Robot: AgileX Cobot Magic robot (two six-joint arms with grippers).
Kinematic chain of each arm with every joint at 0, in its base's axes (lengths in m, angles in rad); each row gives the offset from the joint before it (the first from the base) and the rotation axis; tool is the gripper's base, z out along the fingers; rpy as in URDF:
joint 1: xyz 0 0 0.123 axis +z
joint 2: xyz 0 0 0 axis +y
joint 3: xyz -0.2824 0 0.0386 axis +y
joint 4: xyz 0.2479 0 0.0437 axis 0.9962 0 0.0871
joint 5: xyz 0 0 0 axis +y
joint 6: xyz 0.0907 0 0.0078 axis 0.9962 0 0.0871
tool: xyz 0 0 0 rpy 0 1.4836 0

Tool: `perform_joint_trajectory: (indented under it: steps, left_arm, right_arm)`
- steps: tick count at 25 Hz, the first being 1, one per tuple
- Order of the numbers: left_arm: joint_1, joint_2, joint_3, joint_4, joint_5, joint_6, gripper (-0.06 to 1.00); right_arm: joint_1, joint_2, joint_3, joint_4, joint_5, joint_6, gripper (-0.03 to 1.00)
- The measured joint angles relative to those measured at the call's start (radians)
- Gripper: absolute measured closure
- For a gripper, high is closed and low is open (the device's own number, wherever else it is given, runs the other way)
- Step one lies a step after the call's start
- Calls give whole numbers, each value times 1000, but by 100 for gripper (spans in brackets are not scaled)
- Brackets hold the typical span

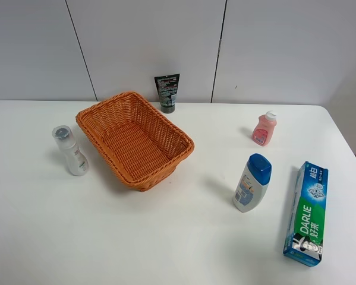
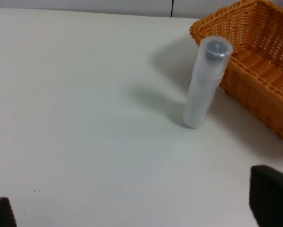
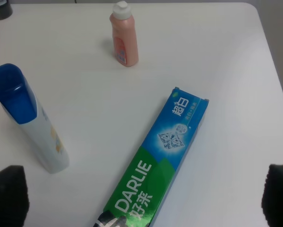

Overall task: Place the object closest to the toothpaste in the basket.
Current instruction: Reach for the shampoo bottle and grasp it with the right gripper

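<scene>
Woven orange wicker basket (image 1: 136, 148), rectangular, toward far edge. Flat green-blue carton toothpaste (image 1: 306, 214), "DARLIE", right edge. White plastic bottle (image 1: 252, 184), blue cap, beside. Left gripper (image 2: 135, 205), right gripper (image 3: 143, 196): released, empty.

Pink bottle (image 1: 264, 129), dark tube (image 1: 167, 93), white bottle (image 1: 71, 151) — all upright, well apart

Upright blue-capped white bottle (image 1: 252, 183) near flat toothpaste box (image 1: 306, 214), orange basket (image 1: 136, 145) apart.
</scene>
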Motion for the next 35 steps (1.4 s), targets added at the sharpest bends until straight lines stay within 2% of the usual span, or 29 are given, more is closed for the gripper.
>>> perform_joint_trajectory:
  steps: [16,20,23,27,29,35]
  left_arm:
    - [0,0,0,0,0,0,-5]
    - [0,0,0,0,0,0,-5]
    - [0,0,0,0,0,0,-5]
    - [0,0,0,0,0,0,-5]
    - [0,0,0,0,0,0,-5]
    - [0,0,0,0,0,0,-5]
  right_arm:
    - [3,0,0,12,0,0,-3]
    - [61,60,-7,70,-15,39,-3]
    - [119,229,-34,98,-88,83,-3]
    - [202,515,-110,106,-217,76,-3]
    - [237,703,-175,106,-243,44,-3]
    - [310,1126,-361,106,-241,-71,-3]
